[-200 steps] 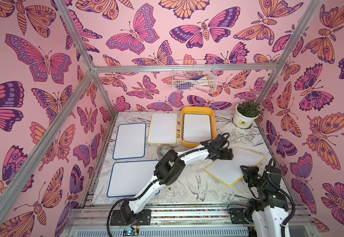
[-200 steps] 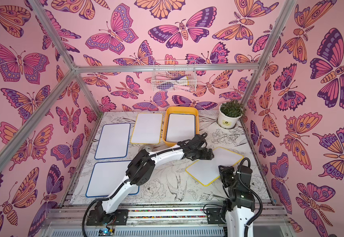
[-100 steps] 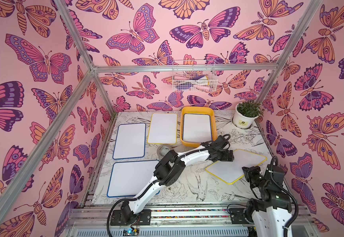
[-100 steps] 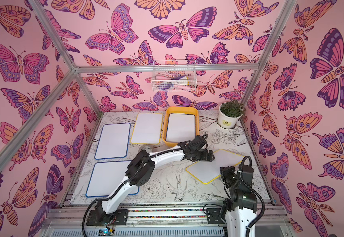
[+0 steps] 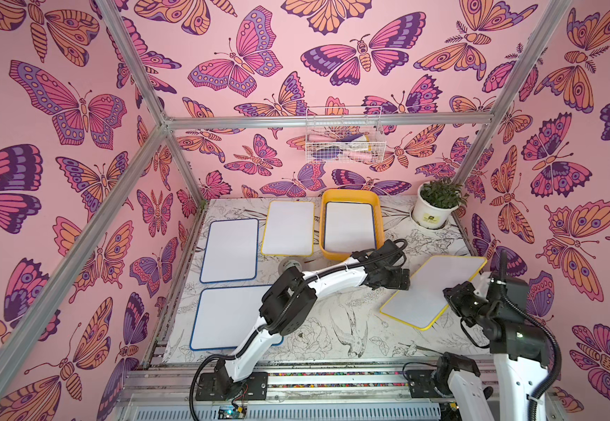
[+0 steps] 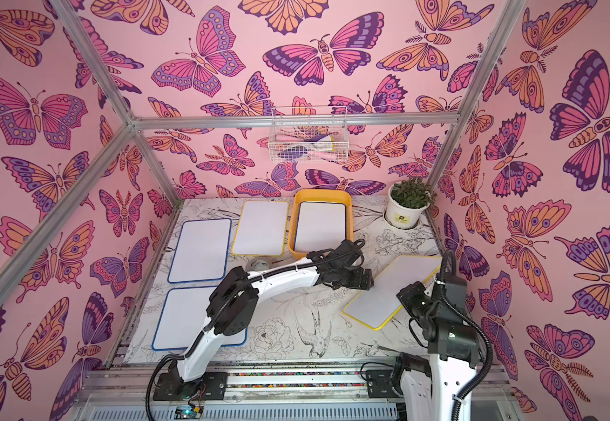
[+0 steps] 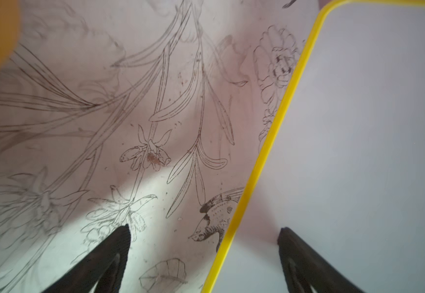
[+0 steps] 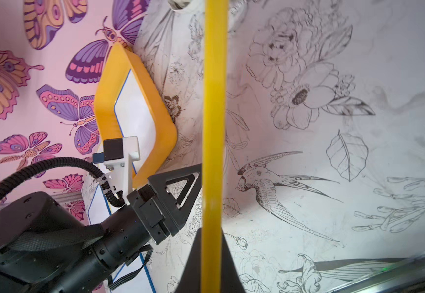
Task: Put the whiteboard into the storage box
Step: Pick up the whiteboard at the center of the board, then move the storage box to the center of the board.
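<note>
Clamping the rim of a yellow-framed whiteboard [image 5: 431,291] [image 6: 391,291], the right gripper [image 5: 448,297] [image 6: 403,297] sits at the lower right of both top views. Its jaws are closed on the frame. The right wrist view shows that yellow edge [image 8: 214,101] running straight out from between the fingers of the right gripper [image 8: 211,236]. The board is held askew above the flower-printed table [image 5: 332,328], right of centre and well apart from the storage box [image 5: 380,218] [image 6: 323,193].

The left gripper [image 5: 403,280] [image 6: 367,282] reaches across from the lower left of the frame to the board's opposite long side, with its jaws spread wide and holding nothing. In the left wrist view, one black finger of the left gripper [image 7: 203,233] hangs over the table. The other hangs over the board's white face [image 7: 358,126], and the yellow frame passes between them. Whether either finger touches the board cannot be told.

The yellow-orange box stands at the upper middle of the table, against the back wall. A blue-framed board [image 5: 349,226] lies flat inside it. Just left of the box lies another yellow-framed board [image 5: 288,227]. Further left is a blue-framed one [image 5: 230,249], and a second blue-framed one [image 5: 223,317] lies below that, partly under the left arm. A potted plant [image 5: 436,204] stands in the upper right corner of the table, and a wire basket [image 5: 343,138] hangs on the back wall.
</note>
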